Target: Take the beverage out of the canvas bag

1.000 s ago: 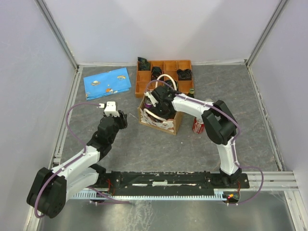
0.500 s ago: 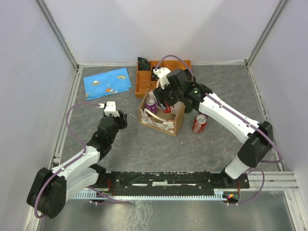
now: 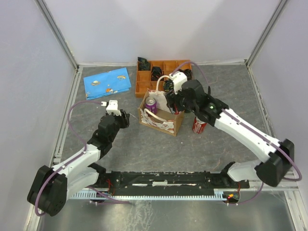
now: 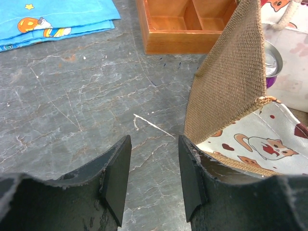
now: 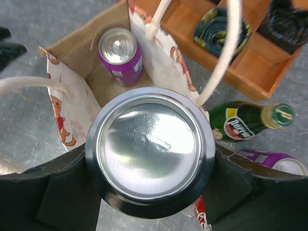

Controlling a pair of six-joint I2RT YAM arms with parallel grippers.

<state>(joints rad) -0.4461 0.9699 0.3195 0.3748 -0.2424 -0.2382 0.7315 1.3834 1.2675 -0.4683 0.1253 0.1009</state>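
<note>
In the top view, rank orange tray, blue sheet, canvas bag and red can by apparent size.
1. orange tray
2. blue sheet and canvas bag, too alike to rank
3. red can, partly hidden

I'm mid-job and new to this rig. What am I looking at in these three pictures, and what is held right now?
Two robot arms are bolted to a table. One picture looks down from above; the others come from a camera on each wrist. The right claw grips a can above the canvas bag, where a purple can stands. The left claw is open and empty beside the bag. Nearby: an orange tray, a red can, a green bottle, a blue cloth.
</note>
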